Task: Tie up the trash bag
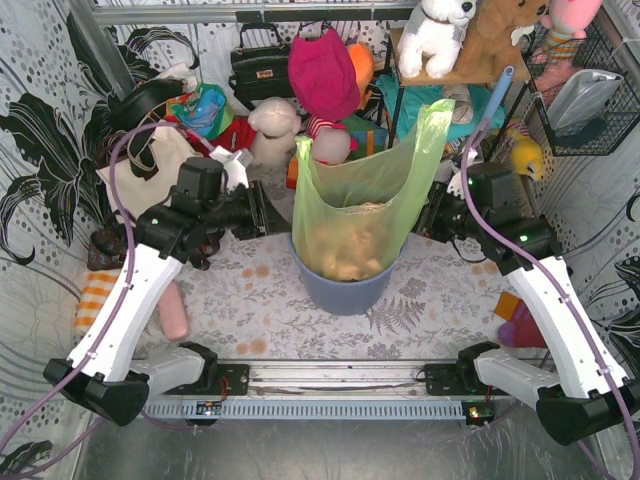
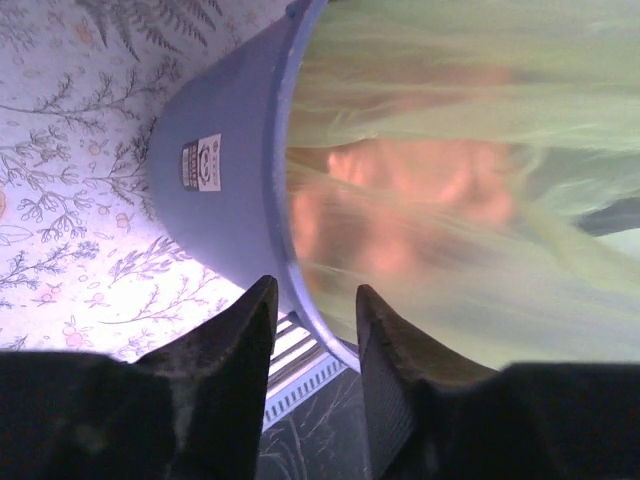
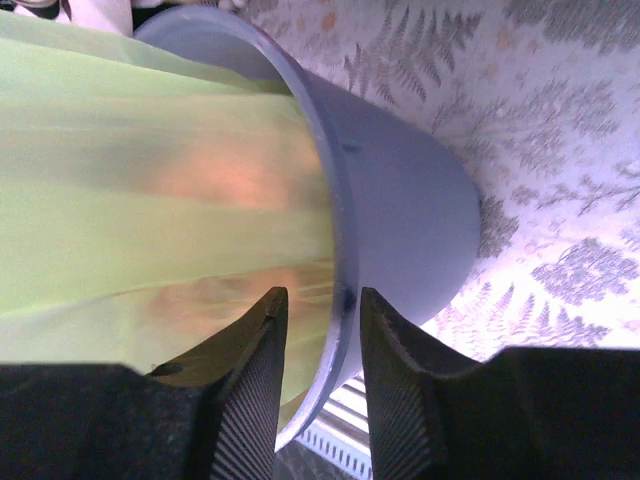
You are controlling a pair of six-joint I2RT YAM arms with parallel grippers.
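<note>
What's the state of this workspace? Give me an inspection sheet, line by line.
Surface: fern-print tablecloth covers the table.
Job's things: trash bag sits in the blue-grey bin, its top standing up in two flaps, untied; tan-orange paper shows through.
Clutter: pink roll and striped cloth at the left edge.
Grippers: left gripper and right gripper are open on either side of the bin, holding nothing.
Cables: purple cables run along both arms.
Surroundings: soft toys, handbag and wire basket behind; patterned walls.
</note>
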